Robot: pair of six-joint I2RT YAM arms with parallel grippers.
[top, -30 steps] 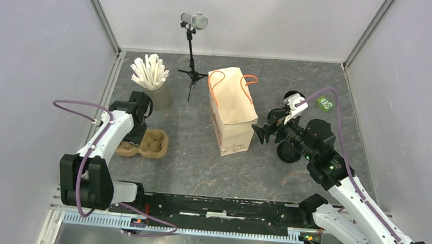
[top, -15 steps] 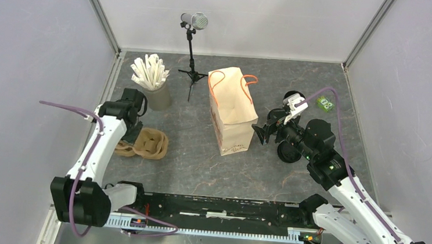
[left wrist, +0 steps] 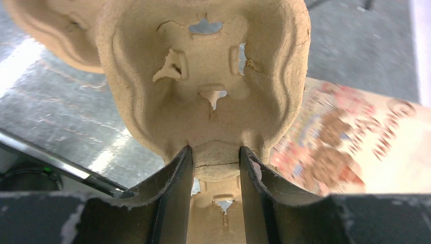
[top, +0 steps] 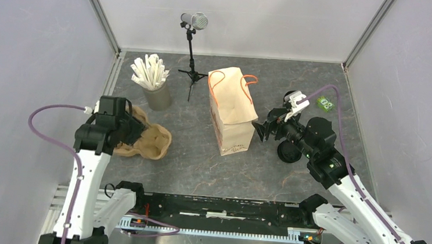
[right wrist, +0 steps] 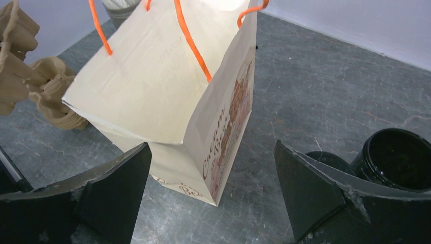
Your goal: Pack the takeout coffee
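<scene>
The left pincer (left wrist: 216, 152) pinches a wall of a pulp cup carrier (top: 151, 140), one finger on each side. The carrier sits tilted at 9 o'clock from the brown paper bag (top: 232, 114). The bag stands upright and open-mouthed mid-worktop (top: 193, 155). The right pincer (right wrist: 212, 147) is spread wide around nothing, just beside the bag at its 3 o'clock. The takeout coffee cup (right wrist: 394, 157) stands at 2 o'clock from the bag, behind the right pincer, its mouth uncovered. A black round piece (right wrist: 325, 158), partly hidden by a finger, lies just beside it. A grey cup of white sticks (top: 150, 79) stands at 10 o'clock.
</scene>
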